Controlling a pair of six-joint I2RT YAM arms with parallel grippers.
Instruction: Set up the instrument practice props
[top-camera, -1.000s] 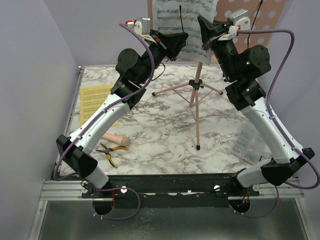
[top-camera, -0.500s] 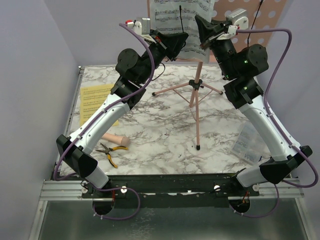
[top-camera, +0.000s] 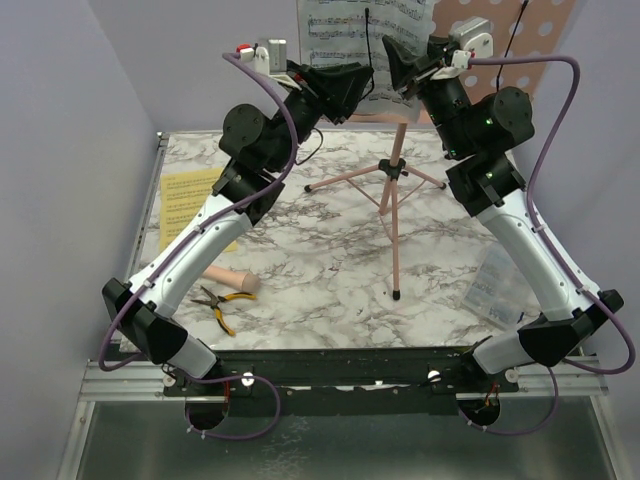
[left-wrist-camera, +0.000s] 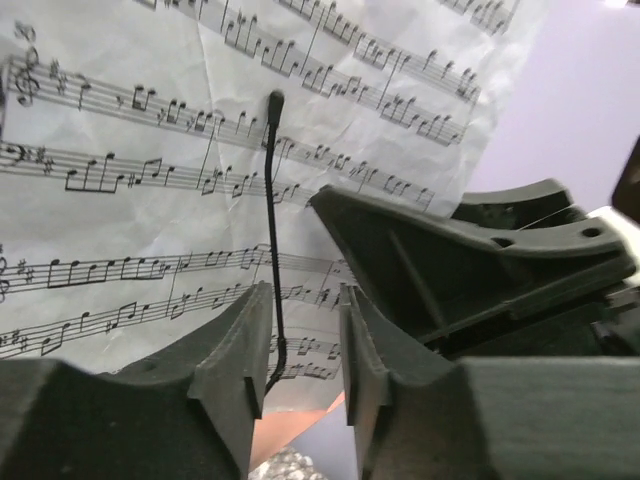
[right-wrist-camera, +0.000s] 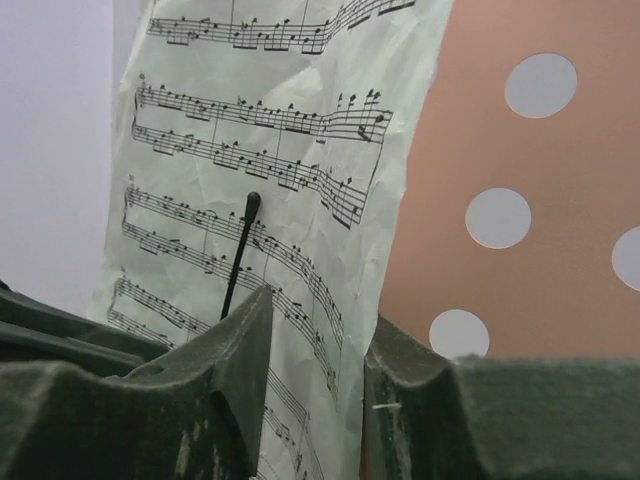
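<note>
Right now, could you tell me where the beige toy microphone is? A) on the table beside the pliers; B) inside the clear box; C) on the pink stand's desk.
A: the beige toy microphone lies on the table next to the yellow-handled pliers.

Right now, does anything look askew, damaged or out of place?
The white sheet-music page on the pink desk is visibly creased. A yellow page lies flat at the left of the table, and the beige toy microphone lies on its side beside the pliers, not on a stand.
</note>
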